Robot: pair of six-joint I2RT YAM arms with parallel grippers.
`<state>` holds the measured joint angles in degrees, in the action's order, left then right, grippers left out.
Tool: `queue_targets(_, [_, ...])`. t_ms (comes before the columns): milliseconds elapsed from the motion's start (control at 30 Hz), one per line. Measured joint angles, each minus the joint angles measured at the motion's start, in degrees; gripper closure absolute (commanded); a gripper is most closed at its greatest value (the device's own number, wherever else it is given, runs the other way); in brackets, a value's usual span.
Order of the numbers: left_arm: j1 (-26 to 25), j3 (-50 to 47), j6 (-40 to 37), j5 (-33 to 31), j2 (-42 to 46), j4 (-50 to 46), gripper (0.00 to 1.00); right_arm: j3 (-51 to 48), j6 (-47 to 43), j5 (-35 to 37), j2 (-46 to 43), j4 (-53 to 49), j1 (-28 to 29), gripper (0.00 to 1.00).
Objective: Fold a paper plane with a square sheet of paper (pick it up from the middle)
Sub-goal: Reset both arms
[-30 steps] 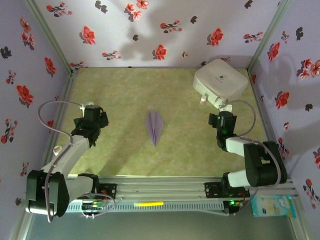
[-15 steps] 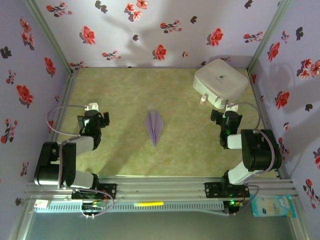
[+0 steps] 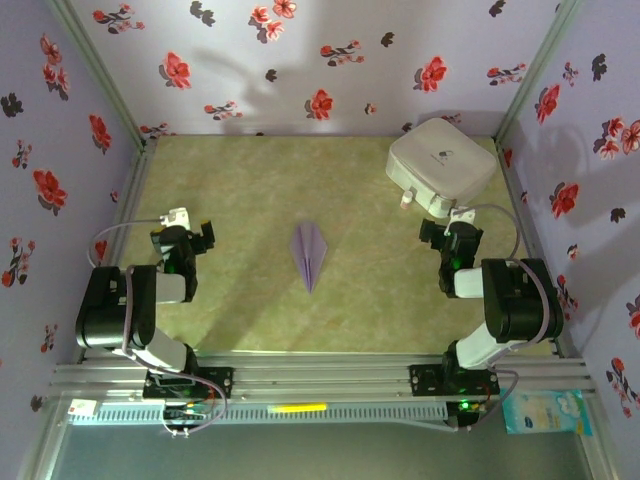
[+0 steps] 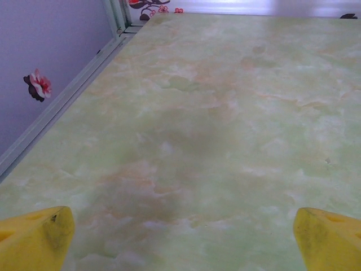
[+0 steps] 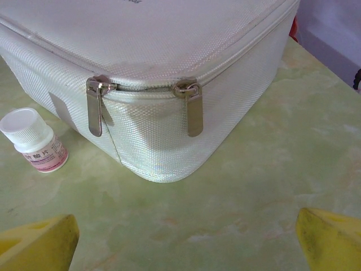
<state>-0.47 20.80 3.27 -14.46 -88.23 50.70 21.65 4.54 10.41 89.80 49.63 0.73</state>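
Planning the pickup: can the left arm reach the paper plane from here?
Probably yes. Just bare table lies between the open left gripper and the paper plane at the centre; the white box sits far right, out of the way.

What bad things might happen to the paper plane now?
The paper plane lies loose between the open left pincer and right pincer, touching neither; a sweeping arm might crush or slide it. The right pincer faces the white box and a small bottle; moving forward may knock the bottle over.
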Motion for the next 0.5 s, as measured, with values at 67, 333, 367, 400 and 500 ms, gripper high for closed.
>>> queue_targets(67, [0.0,0.0,0.0,0.15,0.0,0.17,0.0,0.0,0.0,0.0,0.0,0.0,0.0,0.01])
queue_targets(333, [0.0,0.0,0.0,0.15,0.0,0.83,0.0,0.0,0.0,-0.02,0.0,0.0,0.0,0.01])
queue_targets(367, [0.0,0.0,0.0,0.15,0.0,0.9,0.0,0.0,0.0,-0.02,0.0,0.0,0.0,0.01])
queue_targets(400, [0.0,0.0,0.0,0.15,0.0,0.98,0.0,0.0,0.0,-0.04,0.0,0.0,0.0,0.01])
queue_targets(500, [0.0,0.0,0.0,0.15,0.0,1.16,0.0,0.0,0.0,-0.2,0.0,0.0,0.0,0.01])
